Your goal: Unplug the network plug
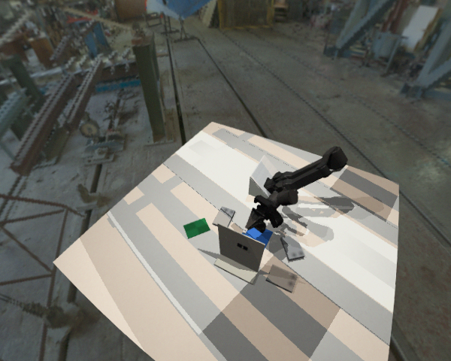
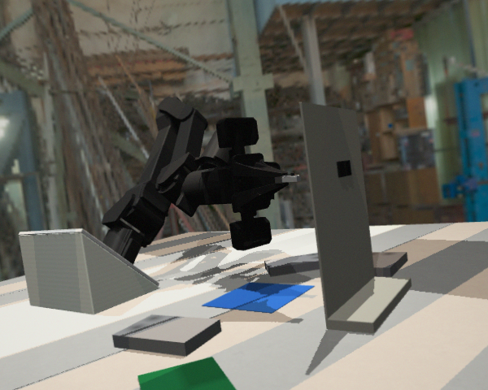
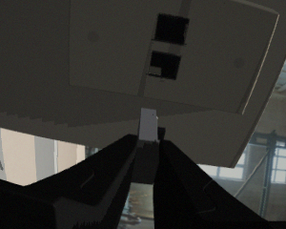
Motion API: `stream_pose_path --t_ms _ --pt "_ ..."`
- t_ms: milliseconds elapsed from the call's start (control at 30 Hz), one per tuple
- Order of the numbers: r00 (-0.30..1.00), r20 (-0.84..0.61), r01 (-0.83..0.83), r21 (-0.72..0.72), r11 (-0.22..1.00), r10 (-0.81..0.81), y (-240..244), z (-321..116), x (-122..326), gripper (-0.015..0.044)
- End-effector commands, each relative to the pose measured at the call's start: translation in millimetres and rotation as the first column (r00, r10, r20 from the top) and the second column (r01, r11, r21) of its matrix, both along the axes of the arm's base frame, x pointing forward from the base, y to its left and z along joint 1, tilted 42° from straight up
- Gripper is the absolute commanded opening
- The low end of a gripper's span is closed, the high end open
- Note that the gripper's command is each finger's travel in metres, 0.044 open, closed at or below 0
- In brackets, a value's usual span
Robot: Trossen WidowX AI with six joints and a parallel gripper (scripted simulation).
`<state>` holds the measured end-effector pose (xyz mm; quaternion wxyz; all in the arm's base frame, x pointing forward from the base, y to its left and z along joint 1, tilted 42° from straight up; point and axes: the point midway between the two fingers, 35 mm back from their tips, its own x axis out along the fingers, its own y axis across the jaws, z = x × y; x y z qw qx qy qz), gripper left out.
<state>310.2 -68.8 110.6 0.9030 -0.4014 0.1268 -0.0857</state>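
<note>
My gripper (image 1: pixel 249 226) (image 2: pixel 287 179) (image 3: pixel 147 148) is shut on the light grey network plug (image 2: pixel 294 179) (image 3: pixel 148 123). The plug points at the upright panel (image 1: pixel 228 238) (image 2: pixel 334 235) (image 3: pixel 110 62), out of the socket, with a small gap between them in the exterior view. The wrist view shows two dark openings, an upper one (image 3: pixel 173 29) and a lower one (image 3: pixel 165 65); both lie above the plug tip. A flat blue square (image 1: pixel 265 237) (image 2: pixel 259 296) lies on the table, below and near the gripper. A green patch (image 1: pixel 196 228) (image 2: pixel 185 375) lies farther to the side.
A grey wedge block (image 1: pixel 256 186) (image 2: pixel 59 268) stands near the arm base. Low grey slabs lie around the panel: one (image 1: pixel 223 216) (image 2: pixel 168 333) near the green patch, one (image 1: pixel 292 249) (image 2: pixel 294 266) beside the blue square and one (image 1: pixel 283 277) (image 2: pixel 389 263) beyond the panel's foot (image 1: pixel 235 271) (image 2: pixel 370 304).
</note>
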Motion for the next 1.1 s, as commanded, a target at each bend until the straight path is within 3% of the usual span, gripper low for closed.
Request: stream_pose_path --t_ms 0,1067 --pt "1.000 0.003 -0.004 -0.003 1.000 0.004 0 1 -3 0.0000" --pt "1.000 0.001 -0.001 -0.002 1.000 0.001 -11 13 -13 0.0000"
